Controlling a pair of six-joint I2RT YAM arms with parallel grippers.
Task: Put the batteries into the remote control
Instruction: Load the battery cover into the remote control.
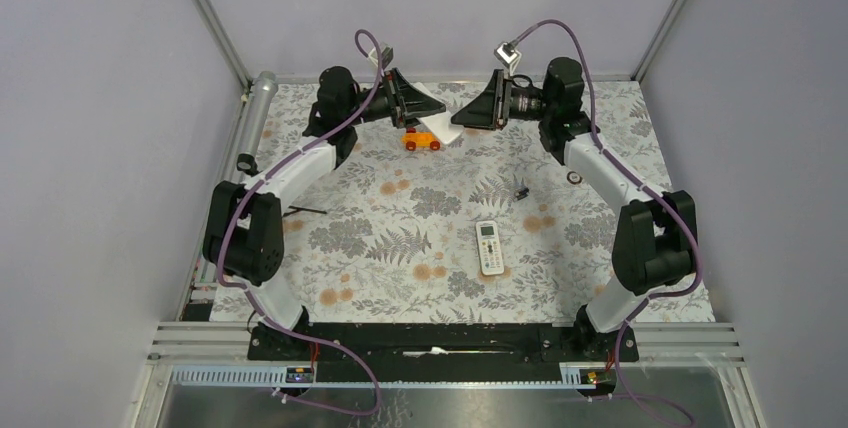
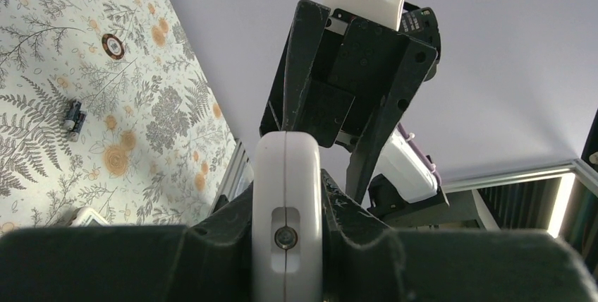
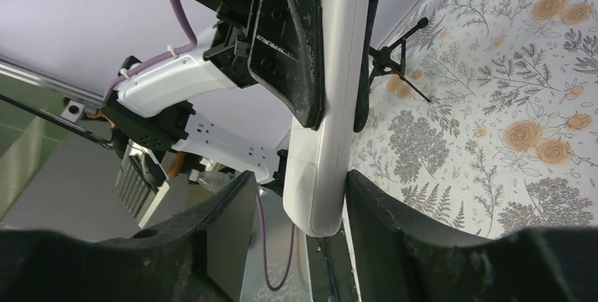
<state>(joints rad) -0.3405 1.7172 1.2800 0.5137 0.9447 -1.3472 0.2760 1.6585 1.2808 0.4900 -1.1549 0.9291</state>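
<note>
The left gripper [image 1: 418, 106] is clamping the remote control [image 1: 445, 131] aloft, the right gripper [image 3: 296, 203] is standing parted around its end, and the batteries [image 1: 422, 141], apparently unloaded, are lying on the table [image 1: 380, 248] beneath.

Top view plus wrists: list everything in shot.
remote control: 1, white-edged, held aloft at the far side
second remote: 1, white, green screen, table centre-right
orange-and-red toy car: 1, by the held remote
black piece: 1, tiny, right of centre
black ring: 1, right of the black piece
black tripod: 1, small, left side
grey tube: 1, left table edge
left end effector: black, shut on the remote control
right end effector: black, open around its end
</note>
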